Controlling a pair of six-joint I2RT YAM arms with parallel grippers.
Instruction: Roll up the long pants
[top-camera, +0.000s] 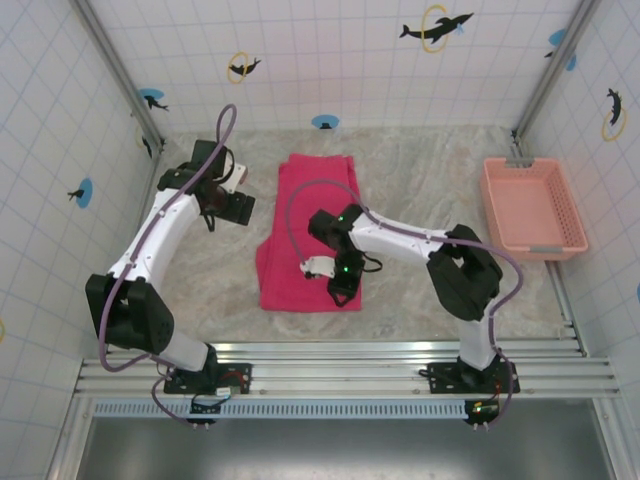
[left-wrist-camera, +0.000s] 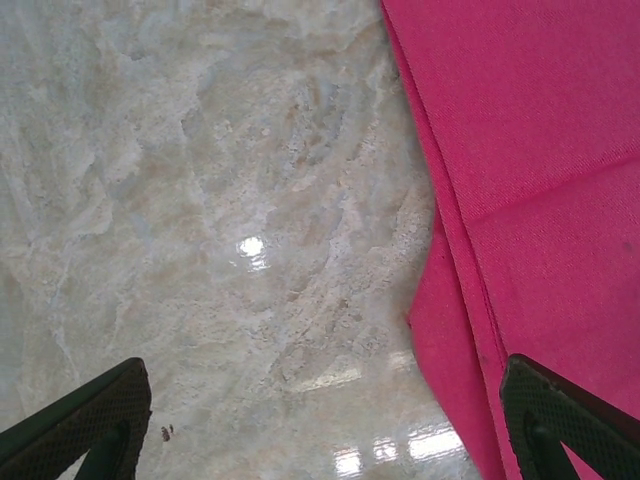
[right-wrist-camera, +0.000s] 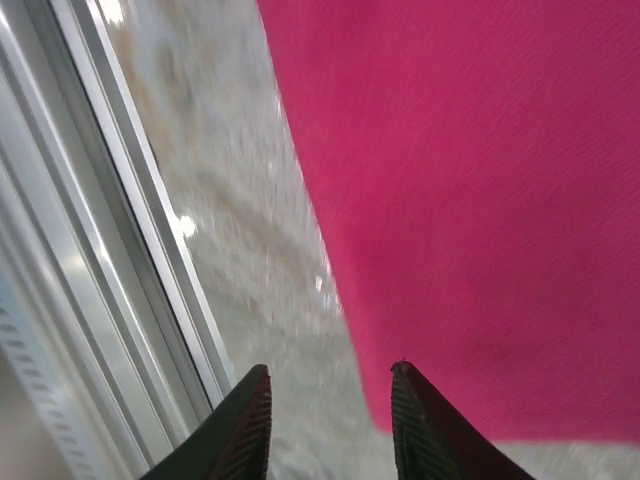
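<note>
The long pants (left-wrist-camera: 540, 150) lie flat along the right of the frame, their layered edges running from top centre to lower right. A pale marbled table (left-wrist-camera: 200, 200) spreads across the left, with glare spots on it. The left gripper (left-wrist-camera: 330, 425) hangs with its jaws wide apart, one dark fingertip in each lower corner, the lower-right one over the cloth.

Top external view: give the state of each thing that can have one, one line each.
long pants: folded, lying flat, not yet rolled.
left gripper: open, empty, beside the pants.
right gripper: open, empty, over the pants' near edge.
basket: upright, empty.
</note>
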